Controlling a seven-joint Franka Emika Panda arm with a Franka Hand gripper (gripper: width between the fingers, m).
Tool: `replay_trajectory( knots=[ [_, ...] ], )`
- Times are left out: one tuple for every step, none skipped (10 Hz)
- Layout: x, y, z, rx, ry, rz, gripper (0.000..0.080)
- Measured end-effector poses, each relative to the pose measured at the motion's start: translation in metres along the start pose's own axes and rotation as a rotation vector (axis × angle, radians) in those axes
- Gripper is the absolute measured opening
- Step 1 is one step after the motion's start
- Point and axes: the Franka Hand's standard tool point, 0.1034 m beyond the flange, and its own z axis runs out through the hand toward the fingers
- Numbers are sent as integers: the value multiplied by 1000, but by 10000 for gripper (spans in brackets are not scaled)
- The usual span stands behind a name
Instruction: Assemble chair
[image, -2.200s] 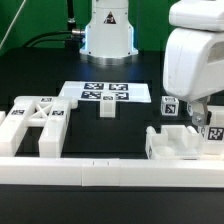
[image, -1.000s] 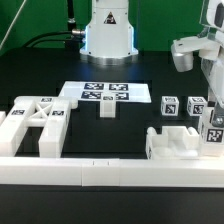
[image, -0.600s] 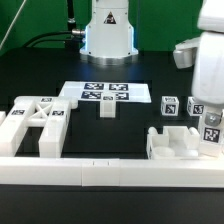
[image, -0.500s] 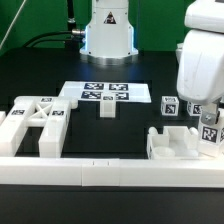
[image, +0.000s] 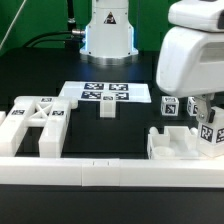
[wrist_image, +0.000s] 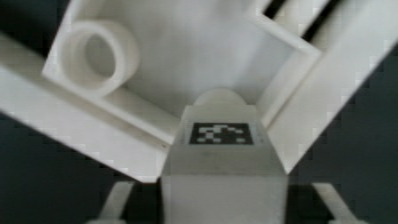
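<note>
My gripper (image: 208, 122) hangs at the exterior view's right, shut on a white tagged chair piece (image: 211, 136). That piece is just above the right end of the notched white block (image: 176, 144). In the wrist view the held piece (wrist_image: 221, 140) fills the space between my fingers (wrist_image: 125, 200), its tag facing the camera. Under it lies a white part with a round hole (wrist_image: 98, 55) and raised edges. One X-braced frame rests at the exterior view's left. A small tagged cube (image: 170, 106) stands behind the block.
The marker board (image: 100, 92) lies mid-table in front of the robot base (image: 108, 30). A small white piece (image: 107, 108) sits at the board's front edge. A long plain white rail (image: 110, 172) runs along the front.
The hand has closed on the tagged piece over the notched block. The other parts have not moved.
</note>
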Motion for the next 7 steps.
replay_trajectory(
  knots=[
    [1,0,0,13,14,105,289],
    [1,1,0,26,17,201,289],
    [2,1,0,34,19,308,289],
    [2,1,0,35,18,352,289],
    [2,1,0,36,17,406,289],
    [2,1,0,37,16,486,289],
    [2,1,0,38,14,550,289]
  ],
)
